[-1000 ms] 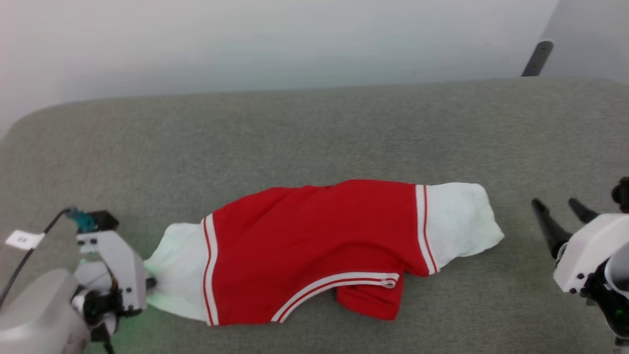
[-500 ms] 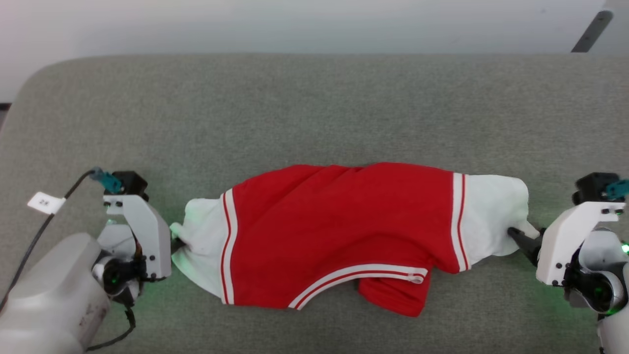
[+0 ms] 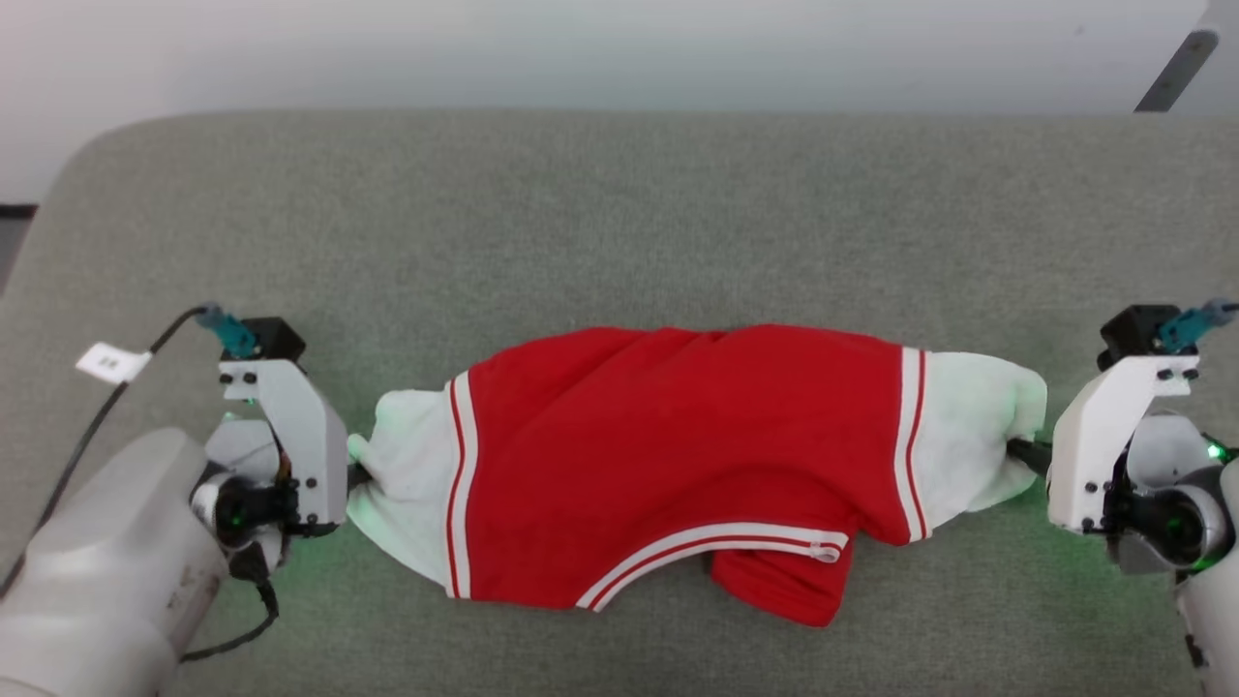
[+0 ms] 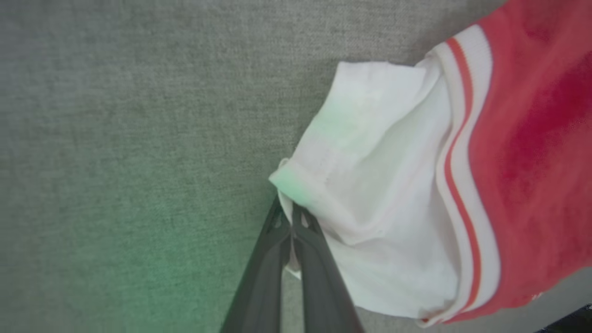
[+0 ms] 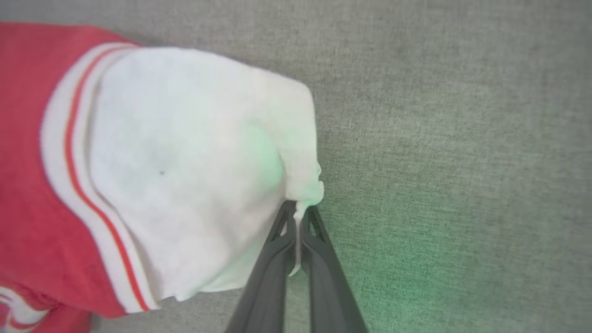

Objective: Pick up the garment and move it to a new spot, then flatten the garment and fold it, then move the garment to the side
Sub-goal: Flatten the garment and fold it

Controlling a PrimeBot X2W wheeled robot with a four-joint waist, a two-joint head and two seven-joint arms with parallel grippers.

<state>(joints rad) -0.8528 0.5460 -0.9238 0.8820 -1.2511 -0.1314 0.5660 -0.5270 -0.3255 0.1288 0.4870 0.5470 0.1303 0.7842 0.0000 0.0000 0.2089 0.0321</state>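
Wrist views gave you the pinches: left gripper [image 4: 291,217] and right gripper [image 5: 298,210] each clamped a sleeve [image 4: 370,175]; head view had the shirt [image 3: 678,455] lying lengthwise between them.

Grey fabric top [image 3: 619,213], far-L corner rounded. Red shirt [image 3: 678,455] lies rumpled on it, mid-front, white sleeves out L & R.

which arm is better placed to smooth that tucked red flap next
Right, probably: the red flap lies nearer the right gripper than the left gripper, though both grip the jersey by its sleeves.
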